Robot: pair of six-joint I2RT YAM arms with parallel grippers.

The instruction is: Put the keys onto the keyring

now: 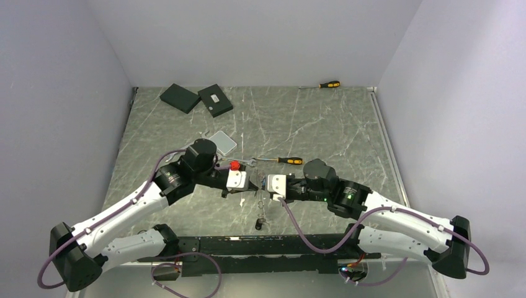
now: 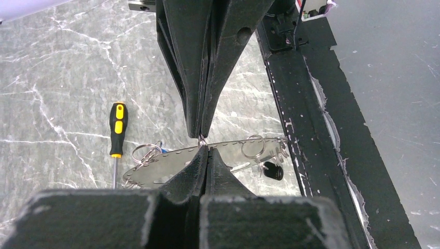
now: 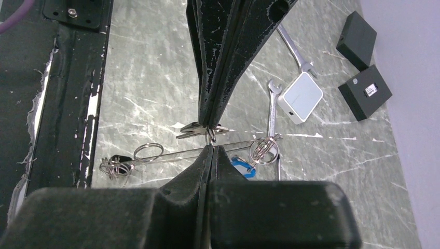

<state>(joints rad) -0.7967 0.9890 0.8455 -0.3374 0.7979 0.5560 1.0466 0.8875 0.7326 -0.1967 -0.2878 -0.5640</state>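
Observation:
The keyring (image 2: pixel 171 165) is a thin silver hoop held above the table and seen nearly edge-on; it also shows in the right wrist view (image 3: pixel 176 154). Small split rings (image 3: pixel 264 150) hang on it with a blue key (image 3: pixel 243 167) and a black-headed key (image 2: pixel 273 171), which dangles in the top view (image 1: pixel 258 224). My right gripper (image 3: pixel 210 147) is shut on the hoop's wire. My left gripper (image 2: pixel 203 147) is shut, tip to tip with it, on a small silver key (image 3: pixel 198 128) whose ring touches the hoop. Both grippers meet in the top view: left (image 1: pixel 253 187), right (image 1: pixel 264 187).
An orange-and-black screwdriver (image 1: pixel 286 160) and silver wrenches (image 3: pixel 272 106) lie just beyond the grippers. A white box (image 1: pixel 222 143) and two black boxes (image 1: pixel 197 99) sit at the back left. A second screwdriver (image 1: pixel 329 84) lies at the back wall. The black rail (image 1: pixel 260 245) runs along the near edge.

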